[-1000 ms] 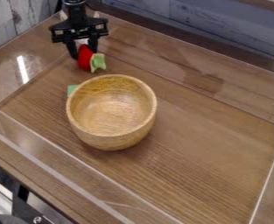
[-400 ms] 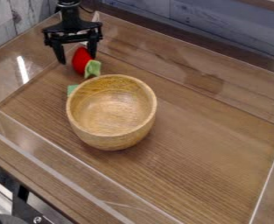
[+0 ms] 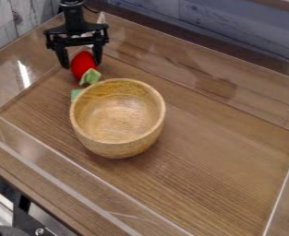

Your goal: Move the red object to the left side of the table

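The red object (image 3: 81, 63), a small toy strawberry with green leaves (image 3: 92, 76) at its near end, lies on the table (image 3: 214, 138) at the far left. My gripper (image 3: 80, 48) hangs just above its far end, pointing down. It is open, with its black fingers (image 3: 103, 43) spread wider than the strawberry and nothing held between them.
A wooden bowl (image 3: 117, 115) stands just in front of the strawberry. A small green piece (image 3: 77, 94) peeks out at the bowl's far-left rim. Low clear acrylic walls (image 3: 14, 69) edge the tabletop. A grey plank wall (image 3: 221, 23) runs behind.
The fingers spread from close around the strawberry to wide apart, letting it go. The strawberry now lies slightly further left.
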Robot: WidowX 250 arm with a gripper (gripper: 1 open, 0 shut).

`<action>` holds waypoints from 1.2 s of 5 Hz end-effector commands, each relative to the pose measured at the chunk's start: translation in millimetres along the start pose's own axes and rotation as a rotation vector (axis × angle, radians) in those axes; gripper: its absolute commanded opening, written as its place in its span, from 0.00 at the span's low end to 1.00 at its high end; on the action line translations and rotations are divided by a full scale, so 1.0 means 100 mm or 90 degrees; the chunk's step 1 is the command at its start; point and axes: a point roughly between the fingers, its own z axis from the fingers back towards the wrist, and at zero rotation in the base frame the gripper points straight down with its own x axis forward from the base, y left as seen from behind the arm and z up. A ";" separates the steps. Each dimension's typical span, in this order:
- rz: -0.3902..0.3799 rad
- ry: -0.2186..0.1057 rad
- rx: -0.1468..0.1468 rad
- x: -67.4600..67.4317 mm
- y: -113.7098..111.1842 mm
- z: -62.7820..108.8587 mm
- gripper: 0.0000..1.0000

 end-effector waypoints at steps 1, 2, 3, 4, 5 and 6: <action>-0.038 -0.061 -0.026 0.00 -0.15 0.36 1.00; -0.049 -0.065 -0.039 -0.03 -0.21 0.48 1.00; -0.063 -0.071 -0.056 -0.08 -0.28 0.63 1.00; -0.060 -0.070 -0.066 -0.17 -0.33 0.67 1.00; -0.056 -0.067 -0.074 -0.26 -0.39 0.70 1.00; -0.084 -0.062 -0.081 -0.26 -0.46 0.82 1.00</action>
